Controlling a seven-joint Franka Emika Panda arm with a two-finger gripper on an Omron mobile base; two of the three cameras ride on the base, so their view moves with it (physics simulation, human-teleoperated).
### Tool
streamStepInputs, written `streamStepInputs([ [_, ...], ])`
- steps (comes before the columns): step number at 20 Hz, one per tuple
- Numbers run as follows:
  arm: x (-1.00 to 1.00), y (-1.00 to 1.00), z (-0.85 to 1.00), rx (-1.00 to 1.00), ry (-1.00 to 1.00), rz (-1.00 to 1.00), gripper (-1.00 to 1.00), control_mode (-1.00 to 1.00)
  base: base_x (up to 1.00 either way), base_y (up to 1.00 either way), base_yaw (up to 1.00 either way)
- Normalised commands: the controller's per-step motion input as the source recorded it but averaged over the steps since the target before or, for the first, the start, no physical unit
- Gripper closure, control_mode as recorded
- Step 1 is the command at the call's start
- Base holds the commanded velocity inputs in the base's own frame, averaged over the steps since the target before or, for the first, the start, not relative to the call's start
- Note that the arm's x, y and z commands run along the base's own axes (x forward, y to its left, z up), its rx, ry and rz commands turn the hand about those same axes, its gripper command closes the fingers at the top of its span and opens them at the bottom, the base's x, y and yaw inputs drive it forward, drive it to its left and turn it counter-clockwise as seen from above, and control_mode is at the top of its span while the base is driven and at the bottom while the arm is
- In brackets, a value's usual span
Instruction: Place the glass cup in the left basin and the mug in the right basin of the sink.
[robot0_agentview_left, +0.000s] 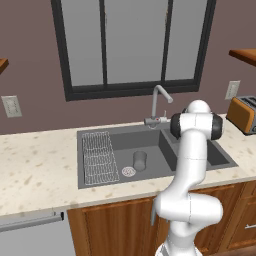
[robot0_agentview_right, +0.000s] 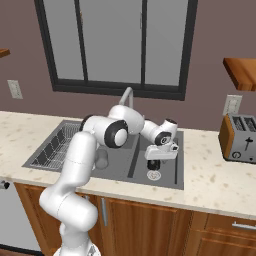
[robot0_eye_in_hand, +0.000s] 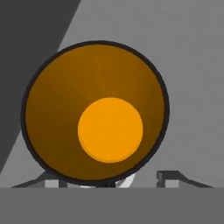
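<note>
Directly below the pincer (robot0_agentview_right: 155, 167), whose spread cannot be told, the mug (robot0_eye_in_hand: 95, 113) is seen centred between the two fingers

Glossy white arm (robot0_agentview_right: 80, 165) of rounded, tube-like links, swelling into bulbous housings. Black discs capping the joints, one large dark ring at the elbow. Boxy white hand (robot0_agentview_right: 161, 152) with a small dark patch, ending in short dark fingers (robot0_agentview_right: 154, 164).
</note>
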Motion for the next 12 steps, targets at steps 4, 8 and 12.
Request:
streamStepInputs([
  [4, -0.01, 0.05, 0.00, 0.00, 0.00, -0.09, -1.00, -1.00, 0.00, 0.00, 0.00],
  [8, -0.06, 0.00, 0.01, 0.00, 0.00, -0.11, -1.00, -1.00, 0.00, 0.00, 0.00],
  [12, -0.14, 0.00, 0.00, 0.00, 0.00, -0.10, -1.00, -1.00, 0.00, 0.00, 0.00],
])
